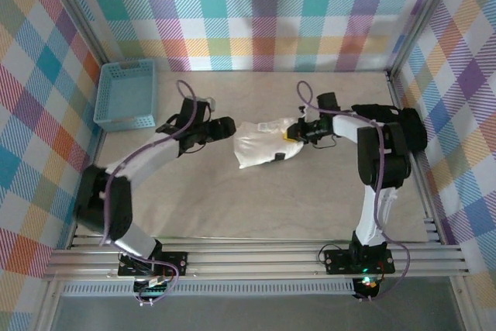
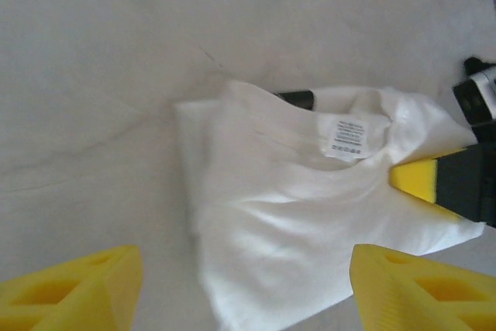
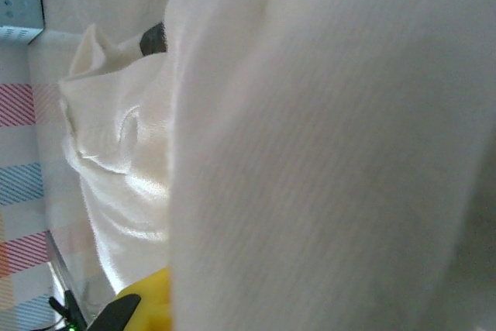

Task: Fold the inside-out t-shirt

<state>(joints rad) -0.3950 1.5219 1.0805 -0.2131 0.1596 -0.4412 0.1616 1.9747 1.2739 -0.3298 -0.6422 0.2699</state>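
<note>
While the white inside-out t-shirt (image 1: 262,145) lay in a small folded bundle in the middle of the table (image 1: 232,199), an arm reached in to it from each side. The left gripper (image 1: 230,125) sat just beside the shirt's left edge. In its own camera its two yellow fingers (image 2: 77,288) stood wide apart with nothing held between them, and the shirt (image 2: 302,215) lay just ahead of them. A little white label (image 2: 345,139) showed on top of the cloth, near the far edge.

The right gripper (image 1: 293,134) was at the shirt's right edge. Its jaws were pressed together, pinching the cloth there. One of its yellow fingers (image 2: 422,180) lay right against the shirt. In the right wrist camera the white cloth (image 3: 310,160) hung very close, with a bit of yellow finger (image 3: 151,300) low down.

A small dark thing (image 2: 296,99) peeked out at the shirt's edge; what it was could not be told. A blue basket (image 1: 125,95) sat at the far left of the table, well apart from the shirt.
</note>
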